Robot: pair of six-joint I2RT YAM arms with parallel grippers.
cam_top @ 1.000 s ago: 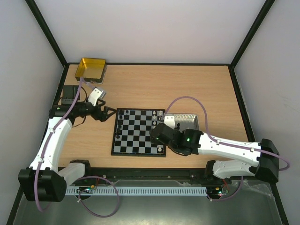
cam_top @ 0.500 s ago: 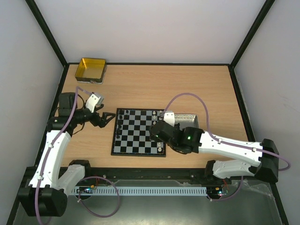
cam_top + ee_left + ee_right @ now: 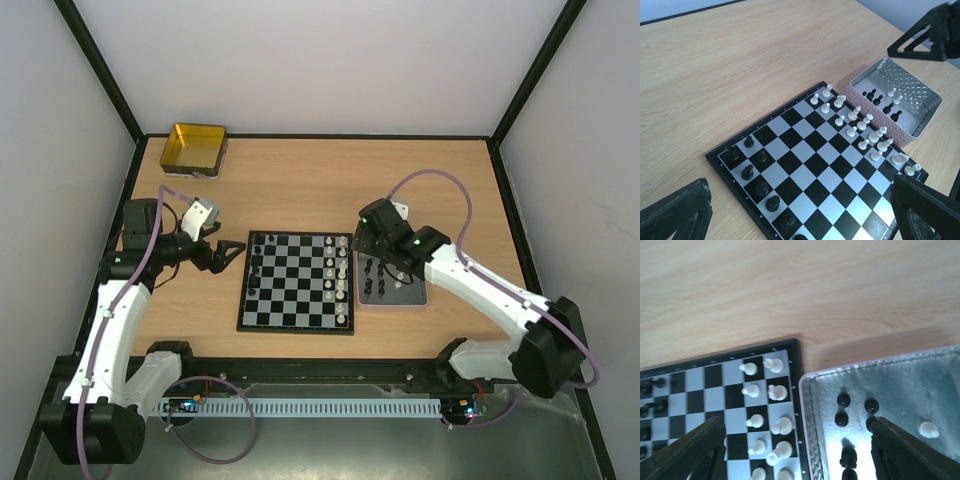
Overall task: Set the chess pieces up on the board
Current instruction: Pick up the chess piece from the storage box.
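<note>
The left fingers [image 3: 675, 212] are spread wide with nothing between them. They sit roughly level above the desk [image 3: 300, 180], just off the left edge of the board [image 3: 295, 285] and pointing toward it. The right fingers [image 3: 910, 452] are also parted and hold nothing. They point down at a slant over the far end of a grey metal tray [image 3: 424, 292], close to the corner nearest the board.

The left arm rises from its base at the desk's near left corner and leans away along the left edge. It folds at the elbow and reaches rightward. The right arm stretches from the near right corner diagonally toward the middle of the desk. Its white forearm passes over the tray's far right corner and its wrist is bent downward. A purple cable [image 3: 430, 175] loops above the right arm, and a similar one trails along the left arm.

The board lies flat in the middle of the desk, closer to the near edge. White pieces [image 3: 860, 125] stand in two files along its right edge. Black pieces [image 3: 761, 187] stand along the left edge — mostly in the outermost file, a couple one square in. The tray sits just beside the board's right edge and holds several more black pieces and a few white ones. A gold tin [image 3: 195, 148] rests at the desk's far left corner, well apart from the board.
</note>
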